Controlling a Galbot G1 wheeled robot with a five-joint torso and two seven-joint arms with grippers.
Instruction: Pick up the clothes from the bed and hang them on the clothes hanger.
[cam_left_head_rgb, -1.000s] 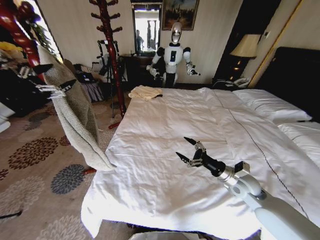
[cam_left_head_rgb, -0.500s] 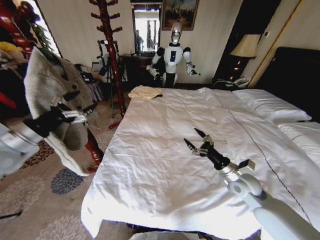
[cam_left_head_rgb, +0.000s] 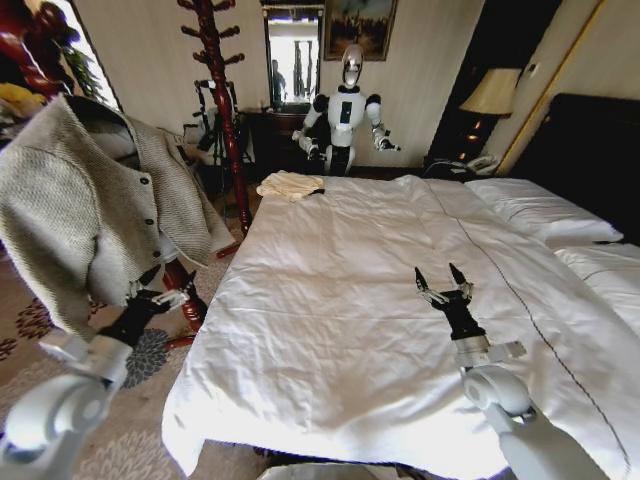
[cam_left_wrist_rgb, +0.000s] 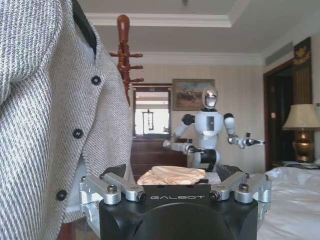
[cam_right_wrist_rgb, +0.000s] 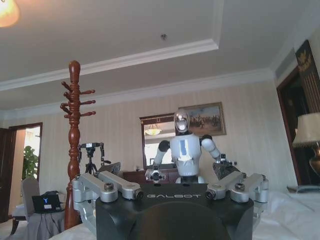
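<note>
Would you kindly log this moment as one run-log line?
cardigan: hanging beside bed | left gripper: open, below cardigan | right gripper: open, above duvet

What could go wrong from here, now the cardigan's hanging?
1. The cardigan hangs lopsided, one side spread wide; it could slide off its hanger.
2. The left gripper, open, sits just under the hem beside the buttons; a finger could snag the coarse knit as it moves.
3. The right gripper hovers open, well above the bed, and could catch the duvet only if lowered.

A white humanoid robot (cam_left_head_rgb: 346, 108) is standing beside a wooden coat stand (cam_left_head_rgb: 222, 100); a cream cloth (cam_left_head_rgb: 289, 185) is lying nearby.
</note>
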